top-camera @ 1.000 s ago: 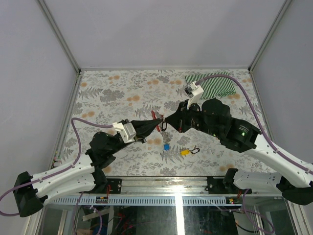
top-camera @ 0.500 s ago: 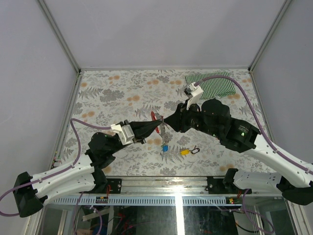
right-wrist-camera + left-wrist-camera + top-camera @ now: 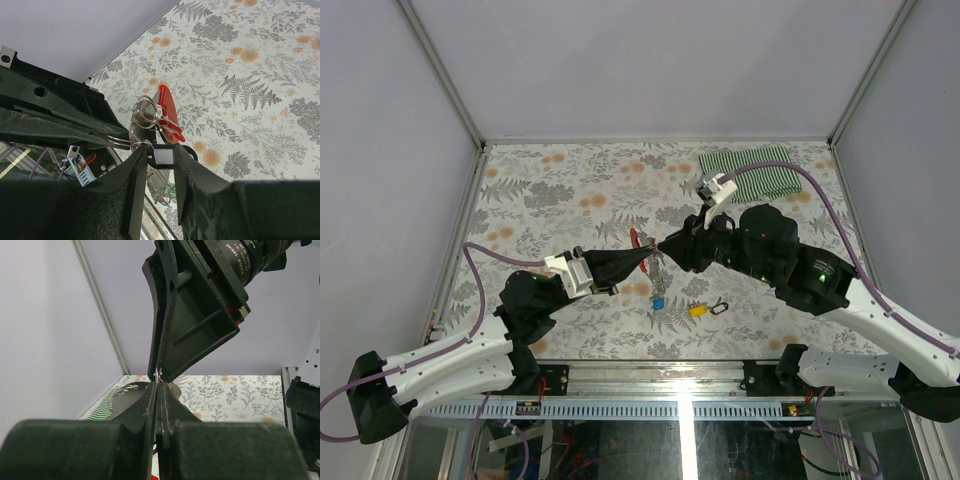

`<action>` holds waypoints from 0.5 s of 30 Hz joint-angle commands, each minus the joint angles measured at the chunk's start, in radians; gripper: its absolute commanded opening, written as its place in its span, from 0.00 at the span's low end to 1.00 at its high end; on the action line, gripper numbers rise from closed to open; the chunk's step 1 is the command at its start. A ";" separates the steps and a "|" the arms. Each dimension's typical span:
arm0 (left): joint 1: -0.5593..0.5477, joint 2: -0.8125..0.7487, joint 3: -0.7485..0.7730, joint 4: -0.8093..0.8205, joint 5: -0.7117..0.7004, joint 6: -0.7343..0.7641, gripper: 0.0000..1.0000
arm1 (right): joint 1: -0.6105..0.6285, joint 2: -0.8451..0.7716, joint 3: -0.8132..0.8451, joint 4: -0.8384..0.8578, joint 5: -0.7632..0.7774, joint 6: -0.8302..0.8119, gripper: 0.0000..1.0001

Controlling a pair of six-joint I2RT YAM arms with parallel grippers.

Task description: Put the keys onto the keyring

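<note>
Left claw closed, right claw opening, tip to tip above the table: left claw pinches the keyring wire, right claw has its fingers apart right beside it; loose yellow key lies below, nearer the right arm.

Mid-table: left gripper and right gripper meet tip to tip, keyring clamped between, no way through | just nearer: blue key, yellow key, black loop close together | far right corner: cloth | table far left and far middle open | walls on three sides
</note>
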 commanded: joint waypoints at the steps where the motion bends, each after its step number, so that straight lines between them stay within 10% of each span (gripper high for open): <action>1: -0.003 -0.015 0.007 0.126 0.031 0.005 0.00 | 0.005 0.000 -0.008 0.065 -0.024 -0.036 0.33; 15: -0.004 -0.023 -0.001 0.137 0.037 0.003 0.00 | 0.006 -0.003 0.030 0.051 -0.114 -0.101 0.35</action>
